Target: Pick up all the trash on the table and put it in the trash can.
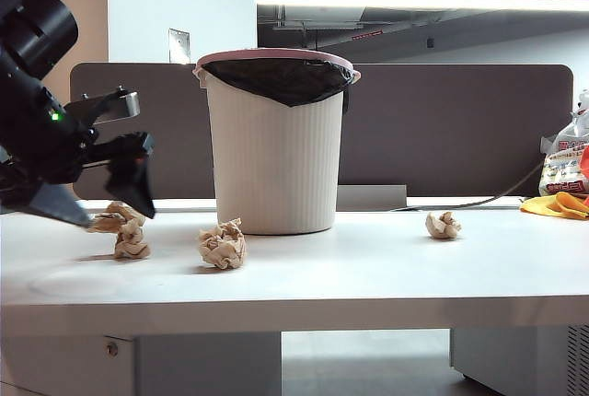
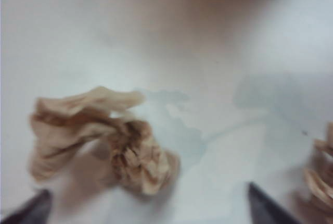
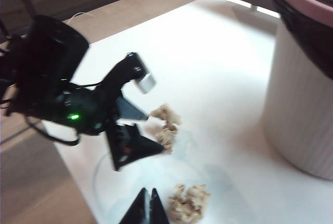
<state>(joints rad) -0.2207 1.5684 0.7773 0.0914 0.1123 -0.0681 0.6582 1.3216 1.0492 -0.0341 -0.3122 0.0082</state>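
Observation:
Crumpled beige paper trash lies on the white table (image 1: 368, 276): a two-lobed wad (image 1: 130, 241) at the left, one ball (image 1: 223, 244) in front of the trash can (image 1: 274, 152), another (image 1: 443, 224) to the can's right. My left gripper (image 1: 118, 215) hangs open just over the left wad; in the left wrist view that wad (image 2: 104, 140) lies just ahead of the spread fingertips (image 2: 260, 206), nothing held. My right gripper (image 3: 149, 195) is shut and empty, high over the table. It is at the top edge of the exterior view.
A grey partition (image 1: 460, 129) runs behind the table. A printed plastic bag (image 1: 563, 168) and a yellow cloth (image 1: 558, 204) sit at the far right. The trash can's black liner (image 1: 276, 78) drapes over its pink rim. The left arm (image 3: 52, 78) fills the table's left side.

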